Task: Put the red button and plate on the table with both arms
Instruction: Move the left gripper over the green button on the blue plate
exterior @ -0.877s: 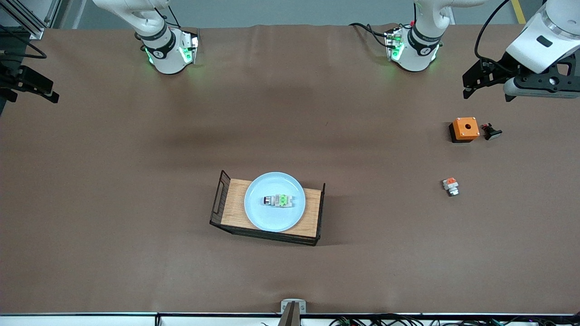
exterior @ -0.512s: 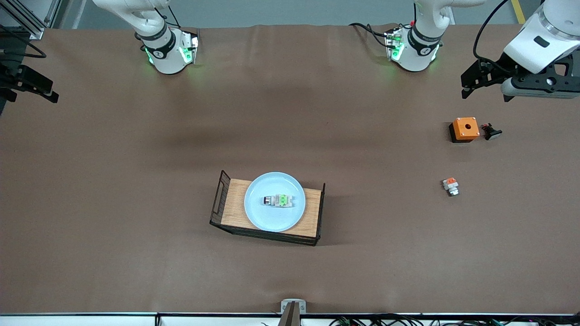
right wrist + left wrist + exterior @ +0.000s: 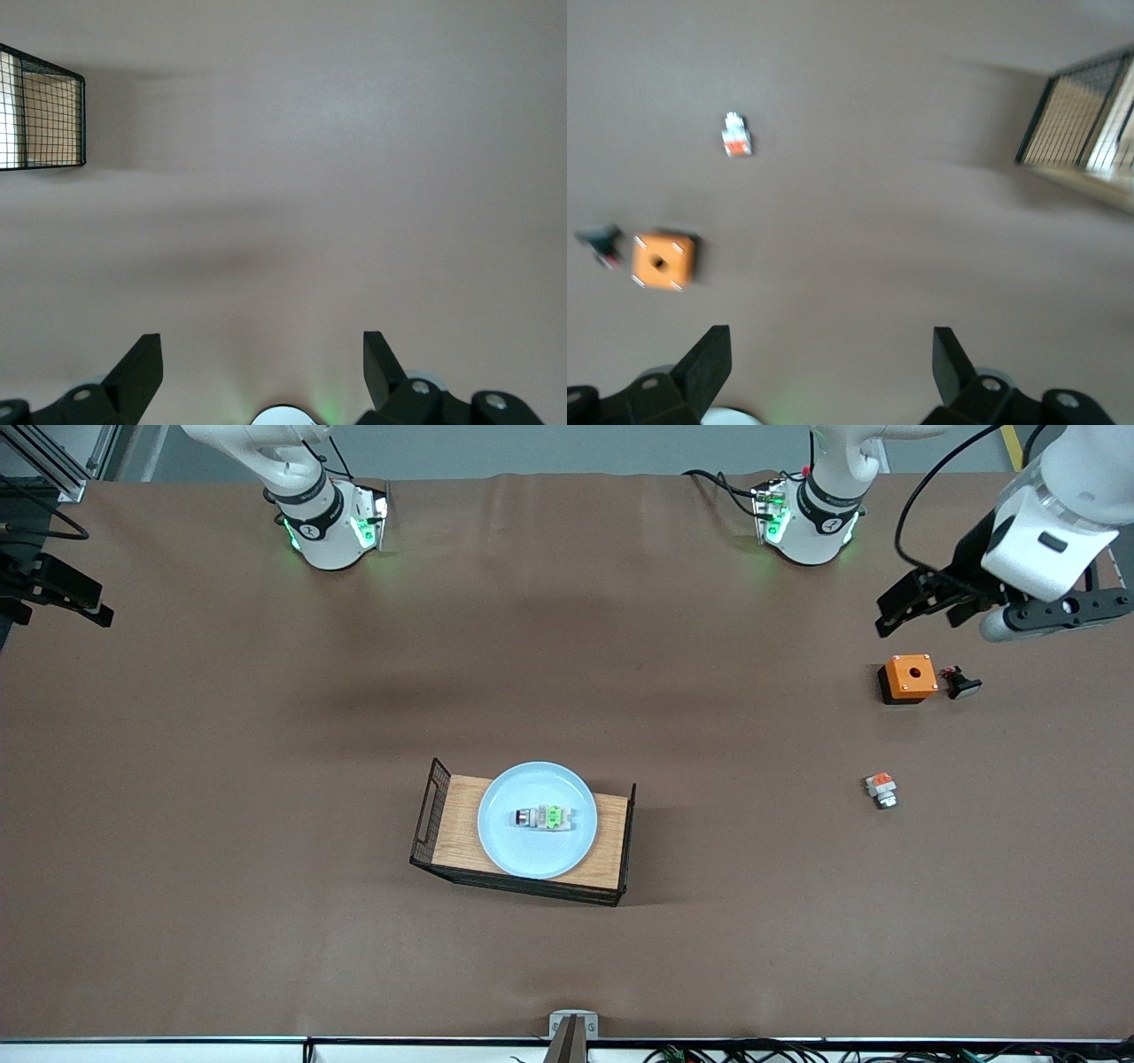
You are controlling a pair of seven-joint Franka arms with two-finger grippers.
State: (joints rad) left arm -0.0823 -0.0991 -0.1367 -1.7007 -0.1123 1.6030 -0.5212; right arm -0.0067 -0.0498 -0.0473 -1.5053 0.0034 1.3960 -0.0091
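The pale blue plate (image 3: 537,849) sits on a small wooden tray (image 3: 456,824) with black wire sides in the middle of the brown table (image 3: 266,779). The red button (image 3: 542,817), whitish with a green block and a dark red cap, lies in the middle of the plate. My left gripper (image 3: 917,618) (image 3: 831,332) is open and empty, up over the table near the orange box at the left arm's end. My right gripper (image 3: 62,598) (image 3: 261,341) is open and empty, up at the edge of the right arm's end. The plate and button do not show clearly in either wrist view.
An orange box with a hole (image 3: 910,677) (image 3: 660,259) stands at the left arm's end, a small black part (image 3: 961,683) (image 3: 601,243) beside it. A small part with an orange block (image 3: 881,788) (image 3: 735,135) lies nearer the front camera. The tray's wire side shows in both wrist views (image 3: 1081,124) (image 3: 40,111).
My left gripper has shifted a little toward the table's middle and turned, above the orange box. The right gripper, plate and button have not moved.
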